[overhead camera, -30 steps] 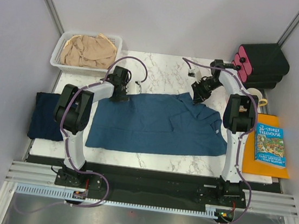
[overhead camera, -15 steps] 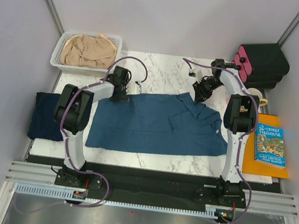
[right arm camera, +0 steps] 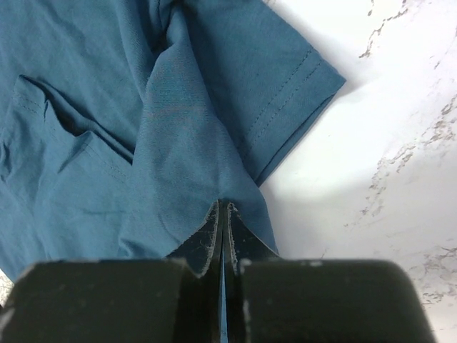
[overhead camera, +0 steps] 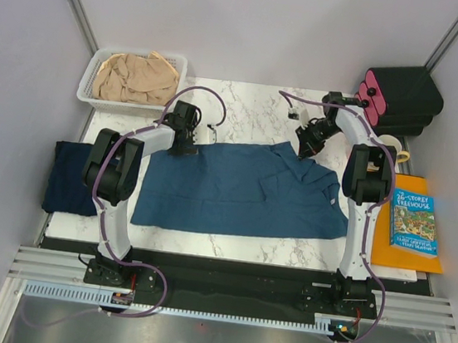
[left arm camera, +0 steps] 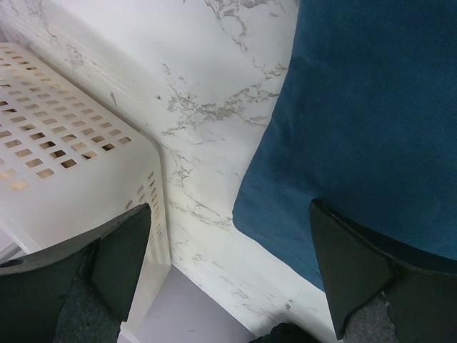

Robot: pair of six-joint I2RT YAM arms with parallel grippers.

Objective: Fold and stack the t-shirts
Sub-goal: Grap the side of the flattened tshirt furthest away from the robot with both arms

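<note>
Right gripper (right arm camera: 223,206) pinched tight on teal t-shirt (right arm camera: 107,107) far-right sleeve; left gripper (left arm camera: 230,214) gapes, empty. Fabric looks limp and light; I'd pinch hems.

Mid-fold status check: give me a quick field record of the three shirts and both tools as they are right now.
teal t-shirt: spread across the middle of the table
navy t-shirt: at the table's left edge
beige t-shirt: crumpled inside the white basket
left tool: open, over the teal shirt's far-left corner, gripping nothing
right tool: shut, pinching a fold of teal fabric
stack: not started
</note>
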